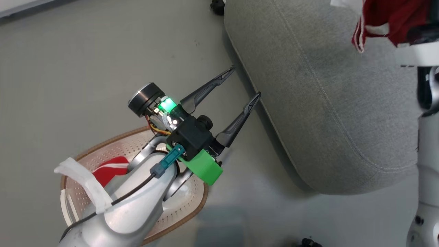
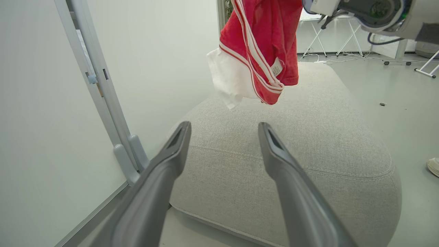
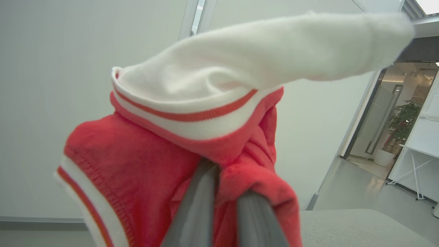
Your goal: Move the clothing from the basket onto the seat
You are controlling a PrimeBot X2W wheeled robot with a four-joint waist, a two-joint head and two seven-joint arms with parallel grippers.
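Observation:
The grey seat (image 1: 325,103) fills the upper right of the head view. My left gripper (image 1: 246,81) hangs open beside its near edge, above the floor, with nothing between its fingers. Behind my left forearm sits the cream basket (image 1: 113,140) with its brown rim, and a red and white piece of clothing (image 1: 109,169) lies in it. In the left wrist view, my open left gripper (image 2: 224,127) points at the seat (image 2: 308,147). Another piece of clothing (image 2: 264,44) dangles above that cushion. My right gripper (image 3: 226,185) is shut on this red garment (image 3: 137,164), which drapes over its fingers.
A white wall panel with grey frame feet (image 2: 127,161) stands left of the seat. A white shoe (image 2: 434,166) shows at the right edge of the floor. Folding table legs (image 2: 343,37) stand far behind. A dark caster (image 1: 216,6) sits by the seat's far corner.

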